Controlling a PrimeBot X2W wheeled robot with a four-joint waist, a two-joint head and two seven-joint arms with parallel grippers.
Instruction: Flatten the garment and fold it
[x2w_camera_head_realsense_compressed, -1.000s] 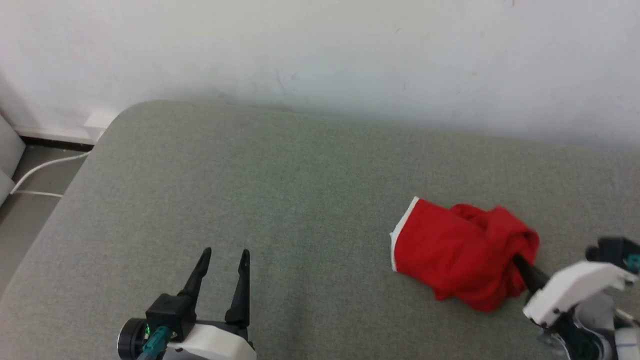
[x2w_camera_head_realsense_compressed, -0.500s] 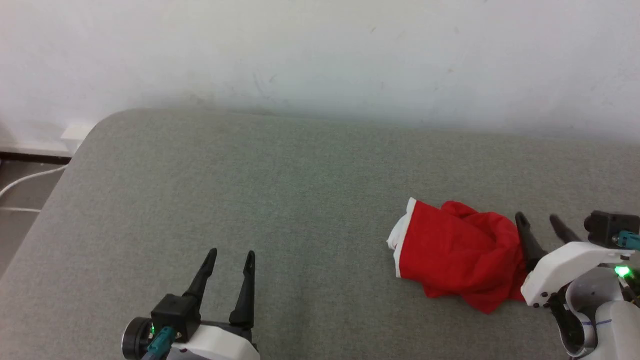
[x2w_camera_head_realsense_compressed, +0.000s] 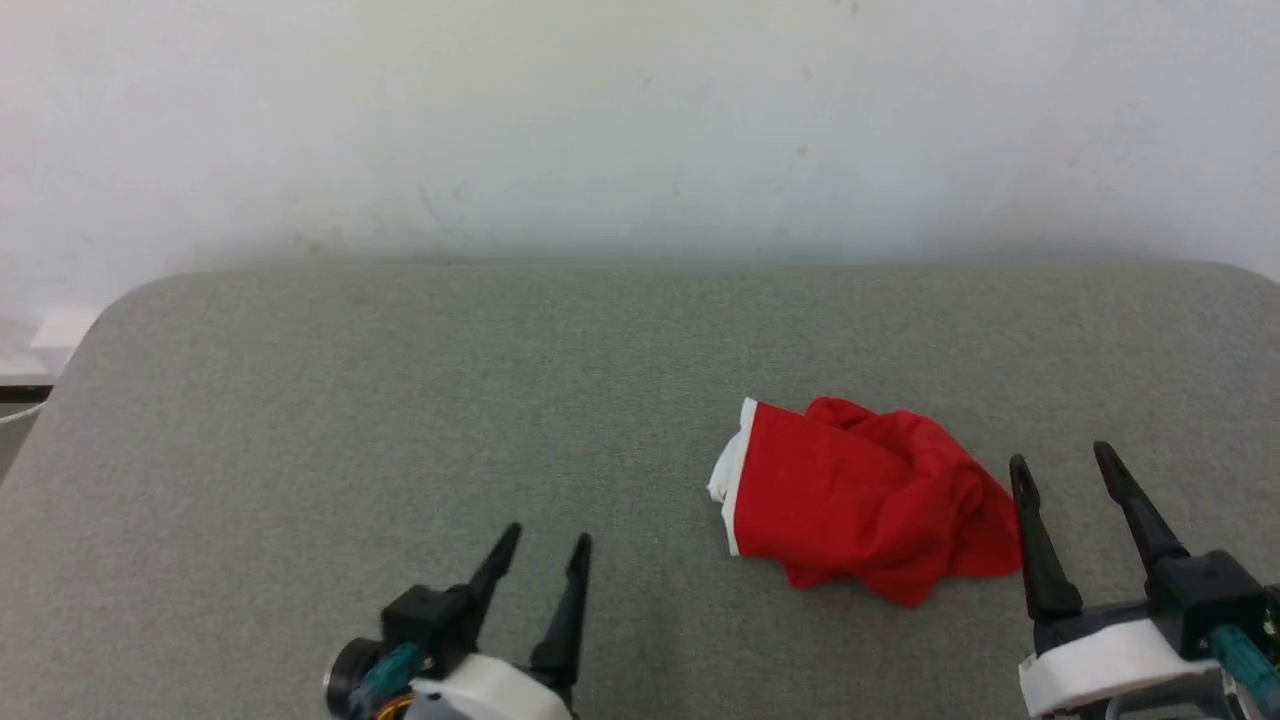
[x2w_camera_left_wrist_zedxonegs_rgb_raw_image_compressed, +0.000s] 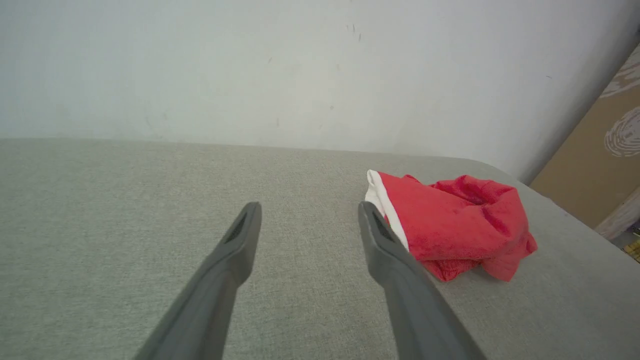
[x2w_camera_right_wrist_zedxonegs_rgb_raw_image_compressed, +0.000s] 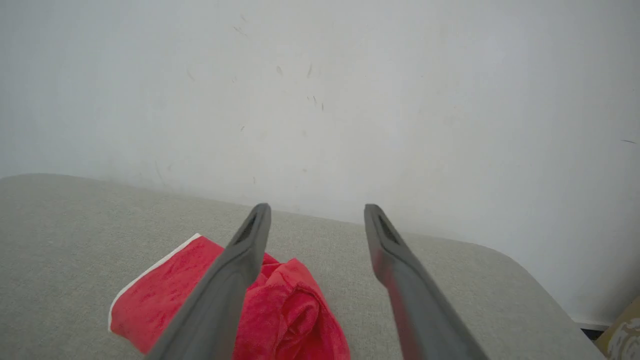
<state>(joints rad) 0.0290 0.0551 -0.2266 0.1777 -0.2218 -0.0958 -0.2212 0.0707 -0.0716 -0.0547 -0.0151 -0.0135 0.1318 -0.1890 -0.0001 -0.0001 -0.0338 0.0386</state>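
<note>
garment: red shorts (x2w_camera_head_realsense_compressed: 860, 500), crumpled in a heap, neither flat nor folded.
garment position: on the grey padded surface (x2w_camera_head_realsense_compressed: 400, 400), right of centre in the head view, nearer the robot's side than the wall.
garment shape: left part is a fairly smooth red panel. right part is bunched into thick folds with a loose point hanging toward the robot.
trim: white hem band (x2w_camera_head_realsense_compressed: 733, 480) runs down the heap's left edge.
surface: woven grey fabric top with rounded corners; its far edge meets the wall.
wall: pale wall (x2w_camera_head_realsense_compressed: 640, 120), lightly scuffed, directly behind the surface.
left gripper: left gripper (x2w_camera_head_realsense_compressed: 549, 535) low in the head view, left of centre, over bare fabric, apart from the shorts and to their left.
left fingers: released. both fingers (x2w_camera_left_wrist_zedxonegs_rgb_raw_image_compressed: 235, 250) are spread with nothing between them. in the left wrist view the shorts lie just past the tip of the right-hand finger.
right gripper: right gripper (x2w_camera_head_realsense_compressed: 1060, 458) at lower right in the head view, just beside the right edge of the shorts. cannot tell whether it touches the cloth.
right fingers: released. the fingers (x2w_camera_right_wrist_zedxonegs_rgb_raw_image_compressed: 245, 245) are spread wide and grasp nothing. in the right wrist view the gap shows surface and wall, and the left-hand finger crosses in front of the heap.
side object: brown cardboard panel (x2w_camera_left_wrist_zedxonegs_rgb_raw_image_compressed: 595, 165) past the surface's far right corner in the left wrist view.
</note>
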